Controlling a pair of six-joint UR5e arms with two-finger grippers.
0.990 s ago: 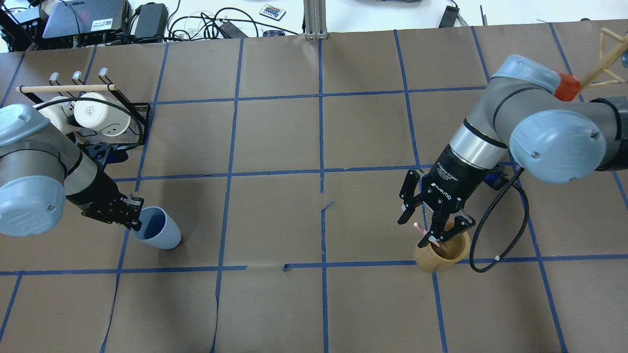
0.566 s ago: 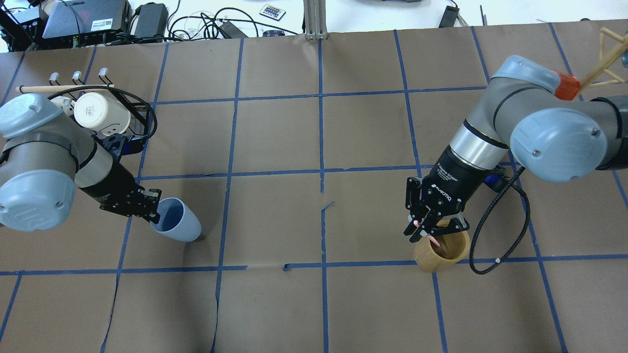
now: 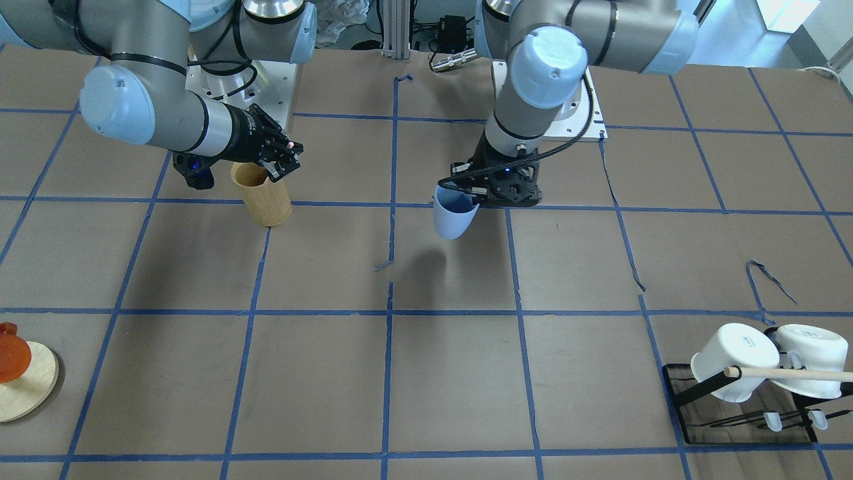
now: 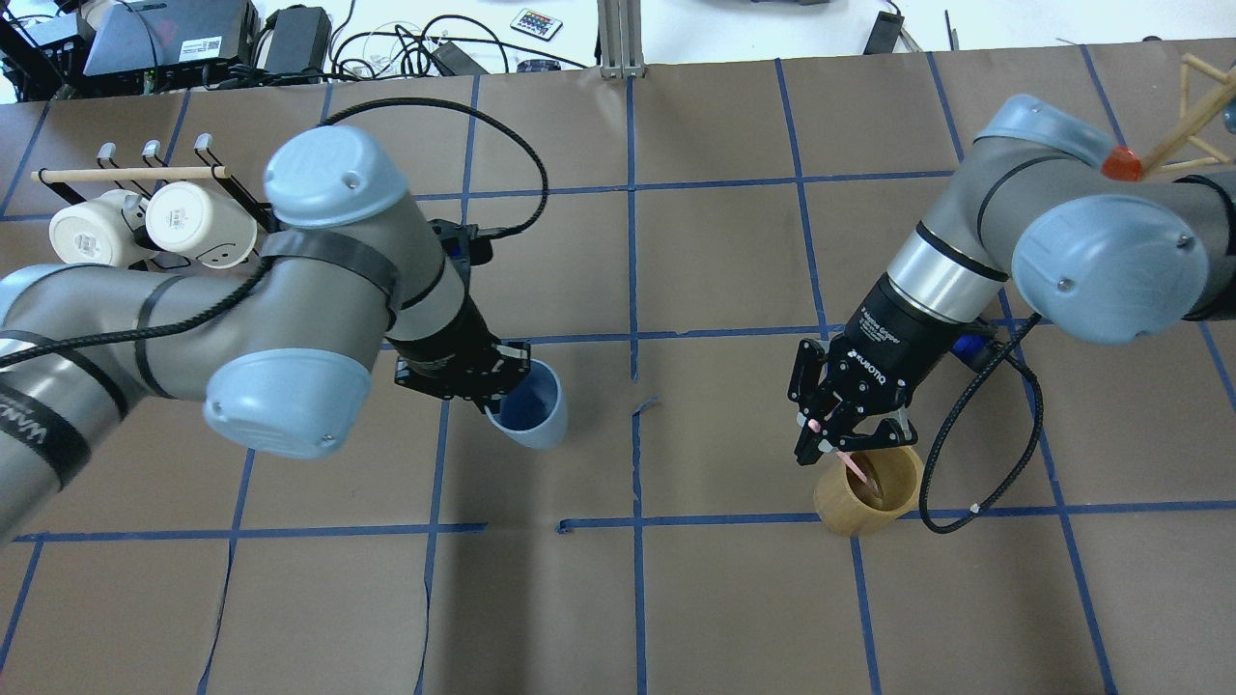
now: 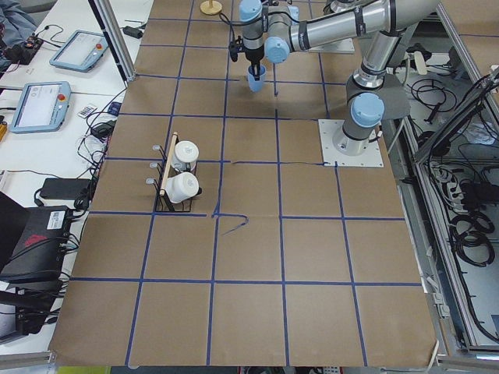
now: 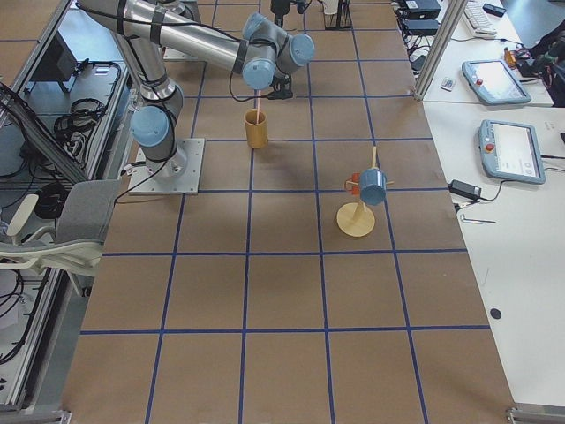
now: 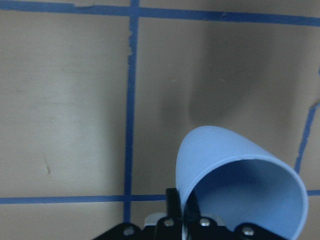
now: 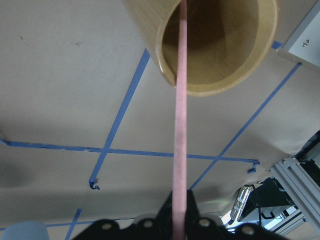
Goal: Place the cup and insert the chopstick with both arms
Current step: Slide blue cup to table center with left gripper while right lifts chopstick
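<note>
Brown paper taped into a blue grid covers the table (image 4: pixel 676 598), where a tan bamboo cylinder holder (image 4: pixel 850 512) stands upright. Just above the holder's rim hangs the right gripper (image 4: pixel 832 439), its black fingers pinched on the top of a thin pink chopstick (image 8: pixel 179 150) whose lower end reaches into the holder's mouth. Well apart from the holder, on the robot's left of it, the left gripper (image 4: pixel 494 394) clamps the rim of a small light blue plastic cup (image 4: pixel 533 413), held tilted and clear of the paper.

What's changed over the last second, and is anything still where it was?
The left claw has carried the cup rightward in the overhead view, toward the table's middle. The right claw closed on the chopstick, whose lower end remains inside the bamboo holder. That holder and the white mugs stayed put.
</note>
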